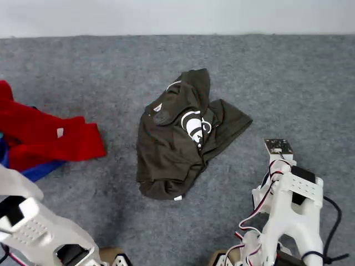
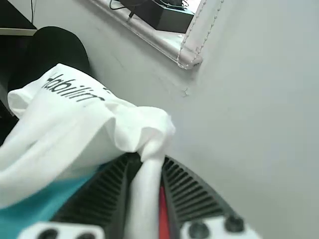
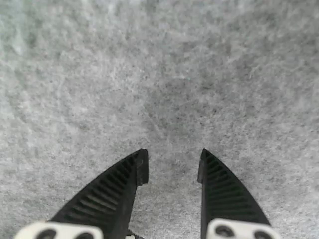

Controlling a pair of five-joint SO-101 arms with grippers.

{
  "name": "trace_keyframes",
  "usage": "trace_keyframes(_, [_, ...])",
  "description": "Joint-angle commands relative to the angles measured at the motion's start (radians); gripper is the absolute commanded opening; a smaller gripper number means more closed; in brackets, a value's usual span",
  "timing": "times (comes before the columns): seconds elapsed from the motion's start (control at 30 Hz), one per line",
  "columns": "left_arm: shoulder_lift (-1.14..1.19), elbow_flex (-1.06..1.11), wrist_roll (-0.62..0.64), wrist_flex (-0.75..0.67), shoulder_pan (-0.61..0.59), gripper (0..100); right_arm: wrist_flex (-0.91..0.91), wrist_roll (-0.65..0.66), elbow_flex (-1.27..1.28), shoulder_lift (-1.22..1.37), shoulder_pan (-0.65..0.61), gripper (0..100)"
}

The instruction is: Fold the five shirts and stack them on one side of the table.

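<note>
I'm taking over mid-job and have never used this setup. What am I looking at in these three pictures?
Two small robot arms sit side by side at a grey table. The high view looks down on it: a crumpled dark shirt lies in the middle, and a red shirt lies over a blue shirt at the picture's left edge. The other two pictures come from cameras on the wrists. The left pincer is shut on a white shirt, with a wall behind it. The right pincer is open above the table.
</note>
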Motion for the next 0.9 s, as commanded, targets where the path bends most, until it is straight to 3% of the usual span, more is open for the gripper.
trace_keyframes(0.0, [-0.025, -0.028, 0.002, 0.017, -0.005, 1, -0.007, -0.008, -0.002, 0.001, 0.007, 17.8])
trace_keyframes(0.17, [0.089, 0.150, 0.003, 0.018, 0.012, 1, -0.004, -0.008, -0.002, 0.001, 0.007, 17.8])
trace_keyframes(0.5, [0.199, 0.753, 0.003, 0.018, 0.146, 1, -0.004, -0.006, -0.002, 0.001, 0.007, 17.8])
trace_keyframes(0.63, [0.193, 0.826, -0.008, 0.018, 0.183, 3, -0.004, -0.006, -0.002, 0.001, 0.007, 17.8])
trace_keyframes(0.87, [0.094, 0.806, -0.213, 0.018, 0.180, 27, -0.008, -0.006, -0.002, 0.001, 0.007, 17.8])
